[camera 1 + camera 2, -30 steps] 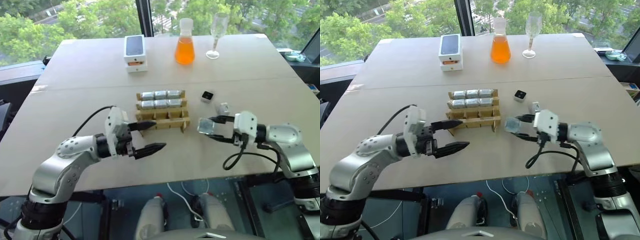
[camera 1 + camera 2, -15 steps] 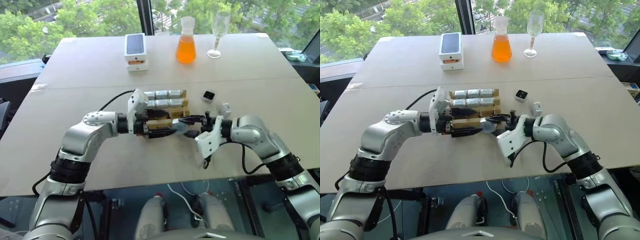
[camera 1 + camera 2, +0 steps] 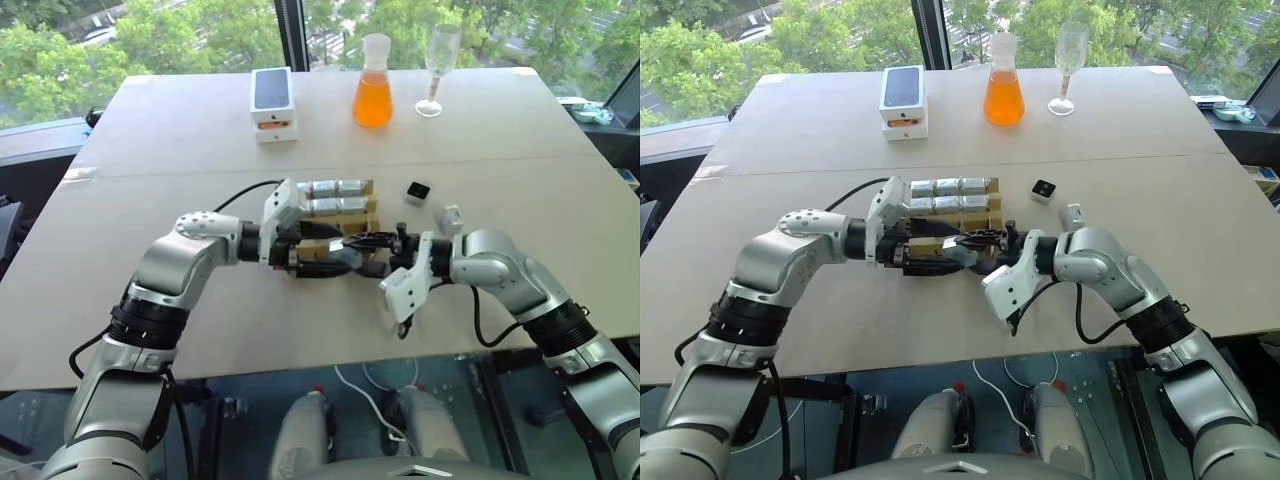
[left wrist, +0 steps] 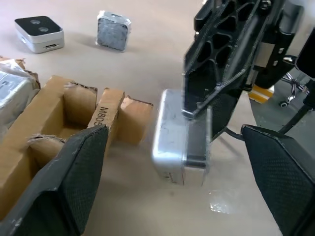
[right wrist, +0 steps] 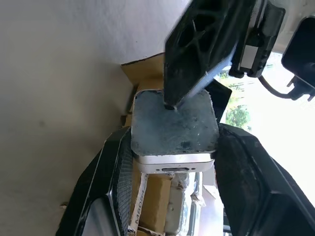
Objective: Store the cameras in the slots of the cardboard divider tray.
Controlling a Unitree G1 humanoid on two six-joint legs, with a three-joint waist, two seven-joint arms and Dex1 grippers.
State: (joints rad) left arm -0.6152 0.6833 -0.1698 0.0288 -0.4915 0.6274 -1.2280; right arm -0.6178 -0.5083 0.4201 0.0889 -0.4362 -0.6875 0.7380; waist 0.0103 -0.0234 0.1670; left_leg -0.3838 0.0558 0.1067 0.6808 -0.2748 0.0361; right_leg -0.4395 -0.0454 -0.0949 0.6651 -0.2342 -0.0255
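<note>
Both arms moved inward since 1 s ago, meeting at tray front. Silver camera [image 4: 178,142] — clamped in right gripper [image 5: 172,147], just beside cardboard divider tray [image 4: 74,118]. Left gripper [image 4: 177,182] — fingers apart, straddling it. Two loose cameras [image 3: 417,190] nr tray's right.

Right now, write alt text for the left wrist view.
A silver camera, pinched by the right end effector, hangs just over the table beside the cardboard tray. The left end effector's fingers stand spread around it. Two more cameras lie farther off.
</note>
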